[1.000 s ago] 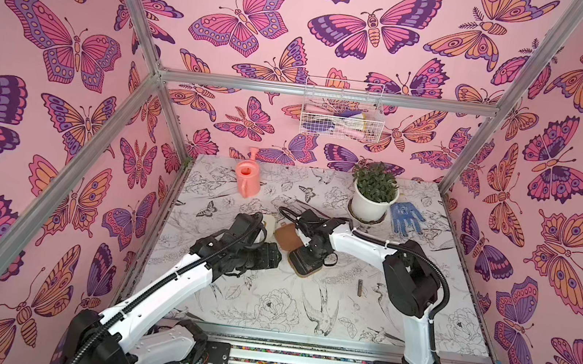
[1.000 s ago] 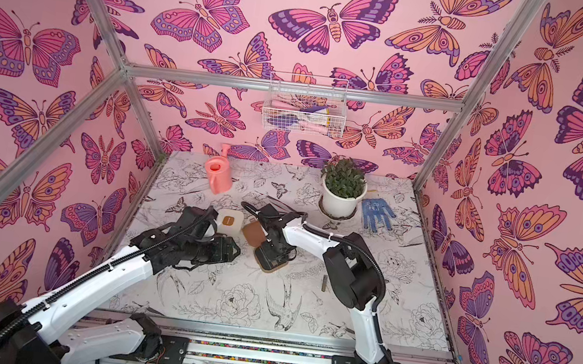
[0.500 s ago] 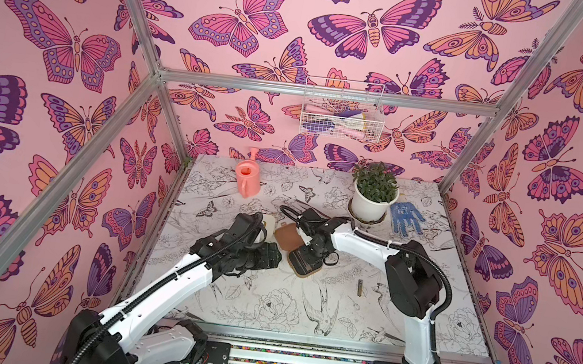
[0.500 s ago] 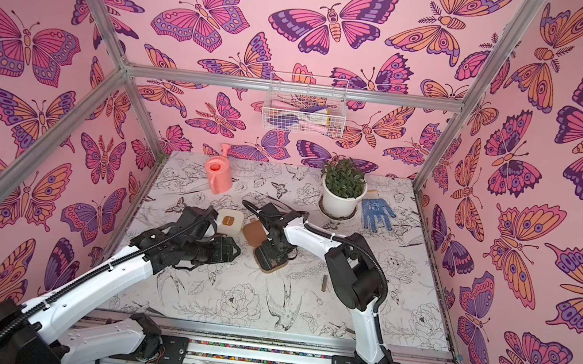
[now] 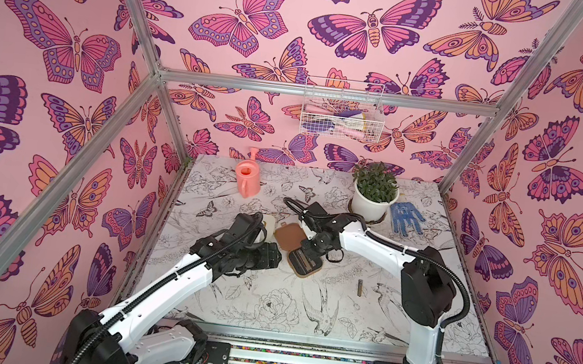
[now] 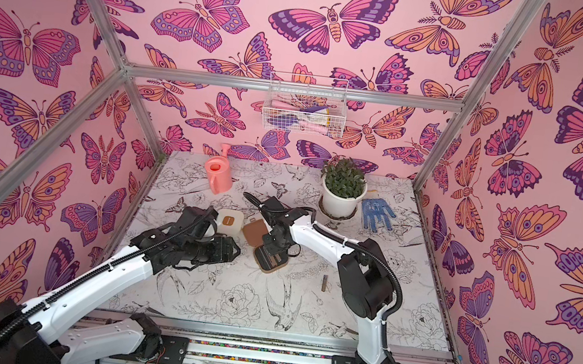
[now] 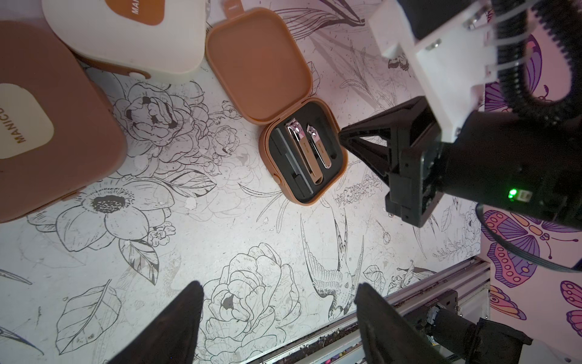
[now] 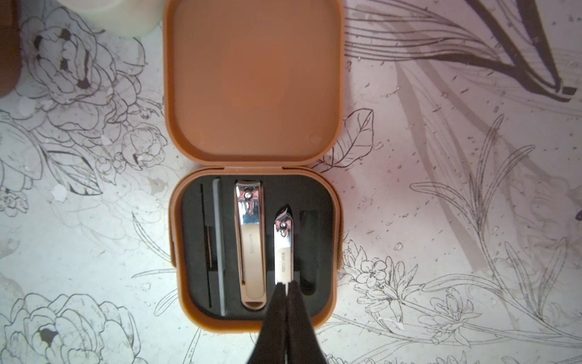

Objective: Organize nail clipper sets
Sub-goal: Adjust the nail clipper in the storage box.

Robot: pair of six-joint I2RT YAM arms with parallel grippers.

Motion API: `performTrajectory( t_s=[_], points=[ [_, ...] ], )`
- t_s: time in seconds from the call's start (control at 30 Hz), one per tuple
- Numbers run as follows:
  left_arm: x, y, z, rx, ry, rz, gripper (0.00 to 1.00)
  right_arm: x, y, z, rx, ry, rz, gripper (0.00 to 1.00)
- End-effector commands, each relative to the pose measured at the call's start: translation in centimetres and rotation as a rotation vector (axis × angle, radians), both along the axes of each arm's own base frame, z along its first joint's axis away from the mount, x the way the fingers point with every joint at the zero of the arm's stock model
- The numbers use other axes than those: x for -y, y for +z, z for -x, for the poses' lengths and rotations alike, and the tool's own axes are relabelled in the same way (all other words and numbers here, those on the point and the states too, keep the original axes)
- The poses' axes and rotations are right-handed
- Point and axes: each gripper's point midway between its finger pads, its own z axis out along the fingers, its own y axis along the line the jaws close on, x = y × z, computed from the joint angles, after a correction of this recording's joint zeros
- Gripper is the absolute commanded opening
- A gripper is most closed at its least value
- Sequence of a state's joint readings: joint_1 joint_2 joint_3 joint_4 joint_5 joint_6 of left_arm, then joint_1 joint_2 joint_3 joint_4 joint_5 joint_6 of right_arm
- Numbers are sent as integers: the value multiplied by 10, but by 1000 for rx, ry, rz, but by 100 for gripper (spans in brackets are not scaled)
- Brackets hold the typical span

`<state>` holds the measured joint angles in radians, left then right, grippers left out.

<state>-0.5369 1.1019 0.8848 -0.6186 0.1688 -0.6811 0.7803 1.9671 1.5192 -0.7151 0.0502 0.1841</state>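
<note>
Three butterfly walls [image 5: 266, 15] around floral-print tabletop [image 5: 285, 304]; left tool [image 7: 278, 290] parted, empty; right tool [image 8: 286, 287] pinched shut.

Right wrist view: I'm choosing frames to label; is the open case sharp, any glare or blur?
Right wrist view: the open case is sharp, with glare on the large clipper; the right gripper is a dark, soft shape. Left wrist view: the closed brown case is dim and soft.

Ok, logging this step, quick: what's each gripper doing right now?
Left gripper: open, empty.
Right gripper: shut at the small clipper's end; grip unclear.
</note>
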Motion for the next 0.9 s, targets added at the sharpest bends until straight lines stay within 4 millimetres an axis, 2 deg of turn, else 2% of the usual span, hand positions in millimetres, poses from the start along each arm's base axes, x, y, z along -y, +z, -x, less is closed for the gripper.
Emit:
performTrajectory(
  t_s=[0.0,0.4,0.87],
  points=[
    [1,-5,1,-3,-10,1,78,11,-7,14,-49,-1,22,2],
    [1,-4,1,-1,-10,2,78,12,-32,22,-102,-11,34,0],
    [1,-5,1,-3,-10,0,78,14,-52,24,-124,-28,50,0]
  ],
)
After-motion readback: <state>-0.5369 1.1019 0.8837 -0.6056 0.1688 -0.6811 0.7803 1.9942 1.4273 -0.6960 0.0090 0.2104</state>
